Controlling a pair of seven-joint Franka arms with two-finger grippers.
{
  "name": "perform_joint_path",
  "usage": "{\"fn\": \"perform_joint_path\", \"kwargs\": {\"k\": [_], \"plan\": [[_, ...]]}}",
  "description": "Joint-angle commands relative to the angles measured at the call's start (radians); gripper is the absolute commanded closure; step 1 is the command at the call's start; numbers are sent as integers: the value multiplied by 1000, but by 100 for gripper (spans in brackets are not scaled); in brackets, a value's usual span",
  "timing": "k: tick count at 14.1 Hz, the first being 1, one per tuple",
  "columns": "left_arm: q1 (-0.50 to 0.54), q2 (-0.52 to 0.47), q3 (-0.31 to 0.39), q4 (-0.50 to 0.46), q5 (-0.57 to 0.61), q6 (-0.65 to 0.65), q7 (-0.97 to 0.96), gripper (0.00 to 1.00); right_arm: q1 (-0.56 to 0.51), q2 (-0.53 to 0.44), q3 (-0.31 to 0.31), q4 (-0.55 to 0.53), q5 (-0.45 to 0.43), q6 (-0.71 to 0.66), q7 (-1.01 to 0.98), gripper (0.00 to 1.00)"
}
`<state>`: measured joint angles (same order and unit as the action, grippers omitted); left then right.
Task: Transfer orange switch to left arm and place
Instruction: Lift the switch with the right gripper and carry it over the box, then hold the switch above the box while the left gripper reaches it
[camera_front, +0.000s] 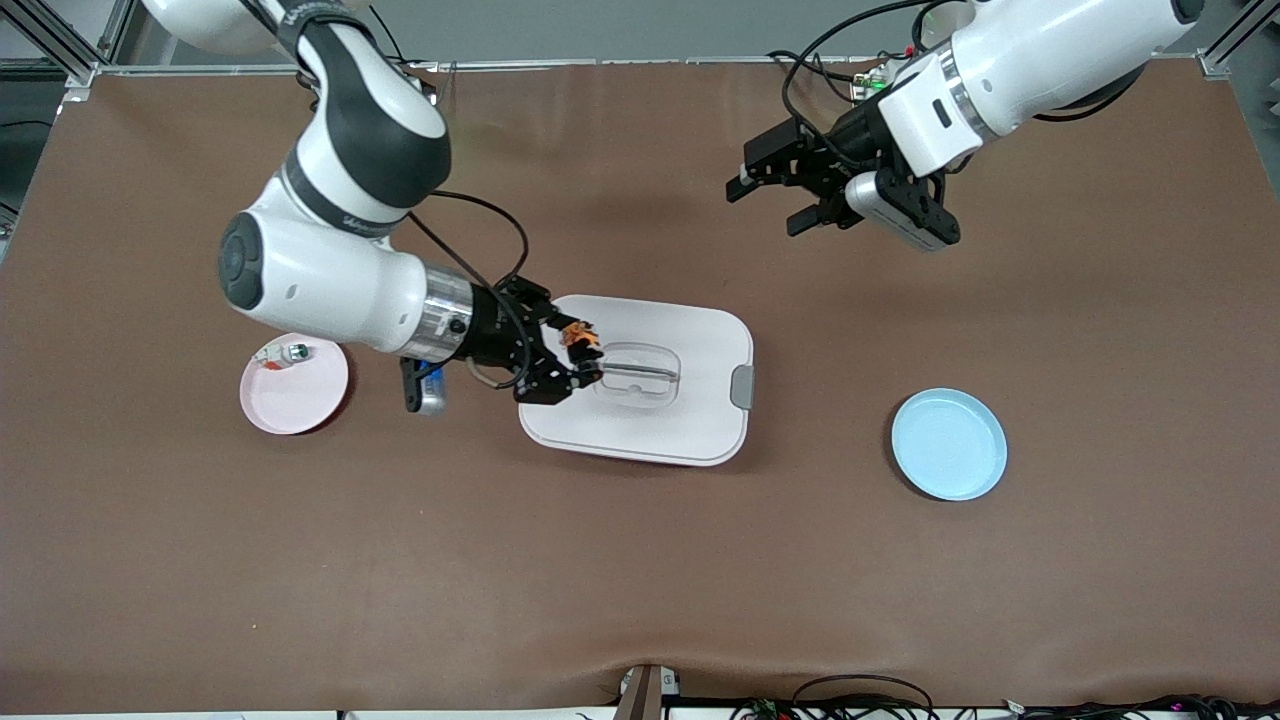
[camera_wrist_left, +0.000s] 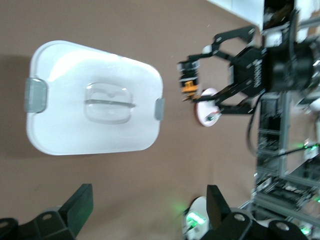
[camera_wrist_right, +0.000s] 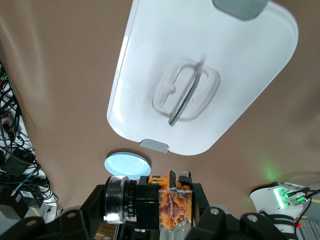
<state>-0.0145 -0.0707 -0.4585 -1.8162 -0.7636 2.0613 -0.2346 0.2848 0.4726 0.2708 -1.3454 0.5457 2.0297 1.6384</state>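
My right gripper (camera_front: 588, 352) is shut on the orange switch (camera_front: 579, 337), a small black and orange part, and holds it in the air over the right arm's end of the box (camera_front: 640, 380). In the right wrist view the orange switch (camera_wrist_right: 170, 202) fills the space between the fingers, with the white lidded box (camera_wrist_right: 200, 80) below. My left gripper (camera_front: 768, 205) hangs open and empty above the bare table toward the left arm's end, farther from the front camera than the box. The left wrist view shows the box (camera_wrist_left: 95, 97) and the other arm holding the orange switch (camera_wrist_left: 189, 85).
A pink plate (camera_front: 295, 390) with a small silver-and-white part (camera_front: 285, 353) lies at the right arm's end. A light-blue plate (camera_front: 949, 444) lies toward the left arm's end. Cables run along the table's edges.
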Motion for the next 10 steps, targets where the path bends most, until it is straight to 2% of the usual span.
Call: {"fn": "perform_joint_path", "kwargs": {"k": [1, 2, 4, 10], "plan": [[4, 21, -22, -6, -43, 77, -25, 0, 33, 20, -4, 41, 16, 18, 58, 100], [4, 35, -23, -2, -45, 89, -25, 1, 49, 23, -4, 49, 16, 18, 79, 100], [5, 67, -22, 8, -45, 91, -25, 14, 85, 41, -7, 72, 14, 29, 124, 100], [11, 137, -22, 35, -68, 109, -25, 18, 109, 43, -9, 77, 14, 37, 156, 100]]}}
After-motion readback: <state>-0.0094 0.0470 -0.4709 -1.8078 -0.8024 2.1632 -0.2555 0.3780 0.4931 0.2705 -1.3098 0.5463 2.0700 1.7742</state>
